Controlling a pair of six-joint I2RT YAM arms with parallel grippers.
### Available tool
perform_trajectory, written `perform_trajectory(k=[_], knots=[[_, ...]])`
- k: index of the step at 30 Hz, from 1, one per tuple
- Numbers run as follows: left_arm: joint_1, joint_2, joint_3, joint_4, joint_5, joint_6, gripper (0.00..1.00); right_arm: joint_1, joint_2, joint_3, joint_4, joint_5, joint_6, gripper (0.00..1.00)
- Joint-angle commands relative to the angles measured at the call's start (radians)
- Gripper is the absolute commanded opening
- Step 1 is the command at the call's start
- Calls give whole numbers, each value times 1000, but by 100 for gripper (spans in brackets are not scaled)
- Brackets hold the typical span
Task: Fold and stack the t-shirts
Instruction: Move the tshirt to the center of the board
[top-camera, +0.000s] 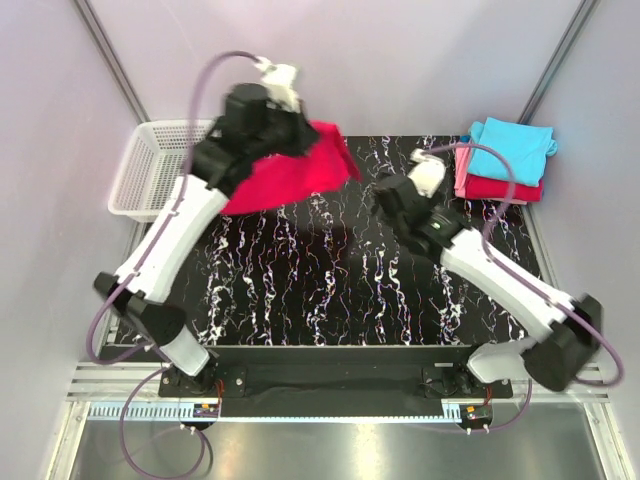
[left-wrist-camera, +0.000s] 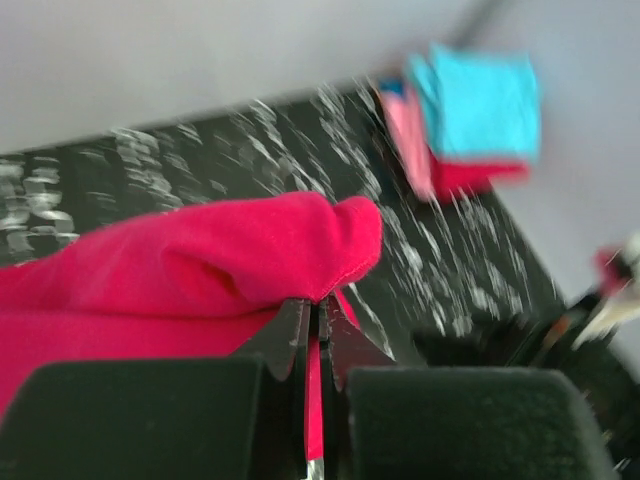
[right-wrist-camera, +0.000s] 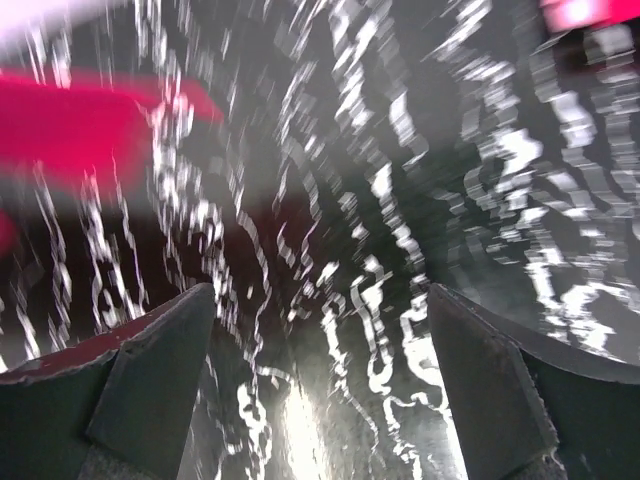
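Observation:
A crimson-red t-shirt (top-camera: 295, 170) hangs bunched above the back left of the black marbled table, pinched at its hem by my left gripper (left-wrist-camera: 319, 308), which is shut on the cloth (left-wrist-camera: 210, 260). At the back right corner lies a stack of folded t-shirts: turquoise (top-camera: 511, 150) on top, pink (top-camera: 462, 172) and red (top-camera: 505, 190) beneath; the left wrist view also shows this stack (left-wrist-camera: 475, 115). My right gripper (right-wrist-camera: 320, 330) hovers open over bare table near the middle right, nothing between its fingers; the red t-shirt (right-wrist-camera: 80, 125) shows blurred at its upper left.
A white plastic mesh basket (top-camera: 150, 165) stands off the table's back left corner. Grey walls close in the back and sides. The black marbled tabletop (top-camera: 330, 280) spreads between the two arms.

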Motion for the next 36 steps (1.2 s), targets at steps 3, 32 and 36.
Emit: perform_trajectory(k=[3, 32, 36], knots=[[-264, 44, 210, -109, -9, 263, 0, -4, -260, -120, -16, 276, 143, 92], [-289, -295, -323, -15, -550, -66, 99, -4, -245, -158, -4, 152, 39, 98], [-289, -281, -431, -35, -313, -149, 99, -4, -289, -236, -25, 48, 40, 100]])
